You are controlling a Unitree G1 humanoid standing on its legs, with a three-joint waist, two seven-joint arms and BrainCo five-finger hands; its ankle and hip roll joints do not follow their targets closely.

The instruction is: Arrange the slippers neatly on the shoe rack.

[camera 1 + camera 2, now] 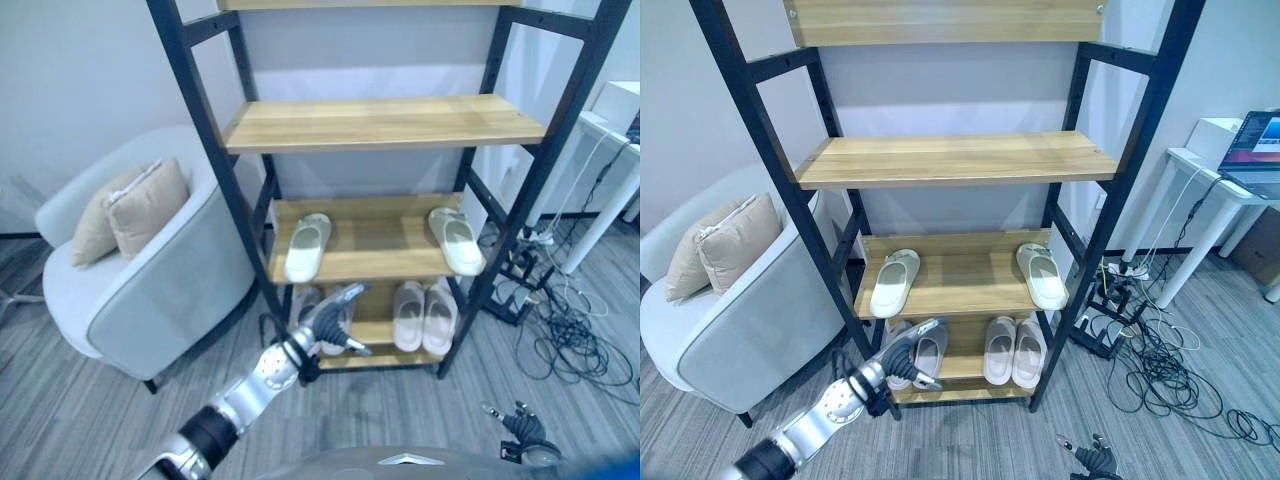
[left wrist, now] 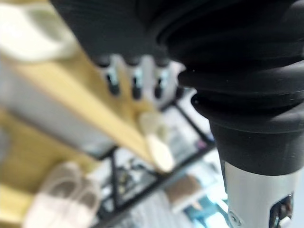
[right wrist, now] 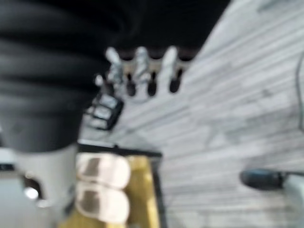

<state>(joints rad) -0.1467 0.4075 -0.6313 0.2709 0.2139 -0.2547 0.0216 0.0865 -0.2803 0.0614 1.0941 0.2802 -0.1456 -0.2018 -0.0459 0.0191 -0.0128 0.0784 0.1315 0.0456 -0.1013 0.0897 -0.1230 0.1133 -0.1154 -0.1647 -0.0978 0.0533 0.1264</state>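
Left hand [image 1: 335, 318] reaching at the left cream slipper on the upper shoe shelf, fingers loosely spread, probably empty; better to grip mid-sole, nudge alongside the other cream one.

Grey armchair [image 1: 150, 300] with two beige cushions [image 1: 130, 210], left of the raised left hand. White table [image 1: 1200, 170] with laptop [image 1: 1255, 150], far right of it. Tangled cables [image 1: 570, 340] on grey floor [image 1: 80, 410].
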